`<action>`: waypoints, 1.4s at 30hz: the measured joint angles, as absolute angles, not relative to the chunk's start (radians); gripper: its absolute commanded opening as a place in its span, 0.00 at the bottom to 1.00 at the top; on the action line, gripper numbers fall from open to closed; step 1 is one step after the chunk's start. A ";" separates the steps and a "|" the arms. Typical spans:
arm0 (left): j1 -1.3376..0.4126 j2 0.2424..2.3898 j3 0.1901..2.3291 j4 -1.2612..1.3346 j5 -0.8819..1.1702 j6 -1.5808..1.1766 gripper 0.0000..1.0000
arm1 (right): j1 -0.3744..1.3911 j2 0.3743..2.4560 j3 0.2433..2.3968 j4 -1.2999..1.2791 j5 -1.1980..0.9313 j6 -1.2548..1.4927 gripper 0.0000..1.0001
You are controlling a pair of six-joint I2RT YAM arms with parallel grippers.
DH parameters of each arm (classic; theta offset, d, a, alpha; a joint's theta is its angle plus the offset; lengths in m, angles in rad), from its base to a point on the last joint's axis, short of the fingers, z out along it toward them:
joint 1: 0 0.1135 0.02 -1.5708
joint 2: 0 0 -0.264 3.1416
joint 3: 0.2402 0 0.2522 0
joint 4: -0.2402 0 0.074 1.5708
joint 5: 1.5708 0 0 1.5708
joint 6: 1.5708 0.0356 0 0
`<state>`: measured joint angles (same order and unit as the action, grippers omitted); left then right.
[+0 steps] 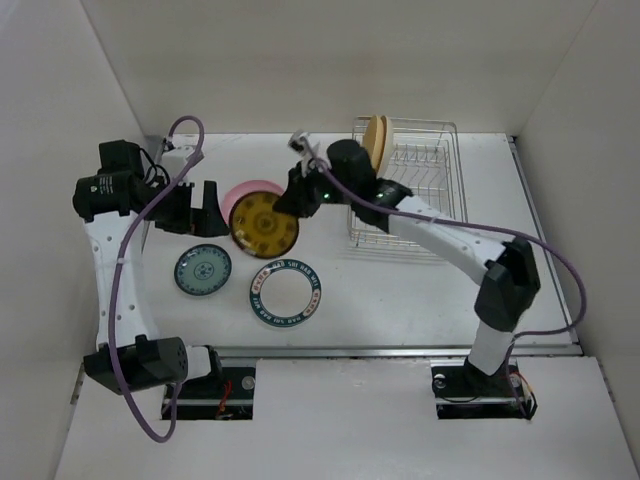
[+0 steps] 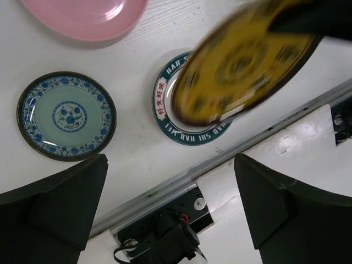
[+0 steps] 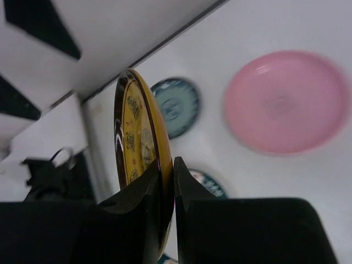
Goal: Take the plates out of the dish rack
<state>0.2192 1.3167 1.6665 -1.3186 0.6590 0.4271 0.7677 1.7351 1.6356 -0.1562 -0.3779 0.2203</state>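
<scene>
My right gripper (image 1: pixel 298 196) is shut on the rim of the dark plate with yellow pattern (image 1: pixel 265 226) and holds it above the table, over the edge of the pink plate (image 1: pixel 250 192). In the right wrist view the gripper (image 3: pixel 166 181) clamps that plate (image 3: pixel 135 137) edge-on. The white plate with teal rim (image 1: pixel 285 292) lies flat in front, and the held plate (image 2: pixel 242 66) partly covers it (image 2: pixel 165 104) in the left wrist view. A tan-yellow plate (image 1: pixel 377 140) stands upright in the dish rack (image 1: pixel 425 190). My left gripper (image 1: pixel 195 205) is open and empty left of the pink plate.
A small blue-and-white patterned plate (image 1: pixel 203 271) lies flat at front left, also in the left wrist view (image 2: pixel 66 115). The pink plate shows in the right wrist view (image 3: pixel 286 102). White walls enclose the table. A metal rail (image 1: pixel 400 350) runs along the near edge.
</scene>
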 measured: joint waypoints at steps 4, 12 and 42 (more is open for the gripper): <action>0.213 1.320 1.613 -1.303 0.628 0.426 0.95 | 0.846 1.879 1.643 -0.113 -0.588 0.266 0.00; 0.213 1.366 1.500 -1.305 0.588 0.447 0.63 | 0.878 1.965 1.684 0.001 -0.745 0.347 0.00; 0.430 1.628 1.428 -1.143 0.378 0.446 0.00 | 0.729 1.885 1.594 0.056 -0.481 0.442 0.54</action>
<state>0.4305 1.6276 1.4277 -1.1431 0.3782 0.4461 0.7292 1.8851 1.5936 0.0563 -0.4812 0.4416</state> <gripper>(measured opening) 0.068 0.551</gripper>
